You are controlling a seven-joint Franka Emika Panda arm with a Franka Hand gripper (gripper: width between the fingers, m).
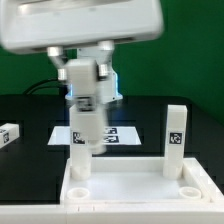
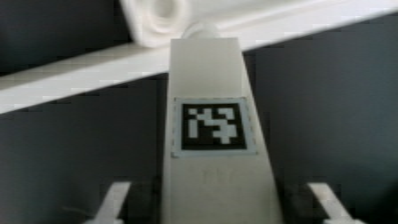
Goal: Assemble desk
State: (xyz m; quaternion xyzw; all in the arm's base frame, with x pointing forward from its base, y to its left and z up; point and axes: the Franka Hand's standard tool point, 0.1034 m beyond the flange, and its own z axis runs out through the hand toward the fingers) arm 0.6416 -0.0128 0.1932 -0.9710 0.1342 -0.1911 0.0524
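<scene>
Seating leg 3 of 4, by the look. Tool clenched on an upright white leg, moving past the rimmed panel's corner socket at the exterior view's left; fitted leg already upright at that view's right. Calls next for bringing the leg over a free socket.

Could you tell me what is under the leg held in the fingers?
The panel lies under the leg's lower end, with a corner socket off to the side. The socket's inside is not hidden by the leg's lower end.
</scene>
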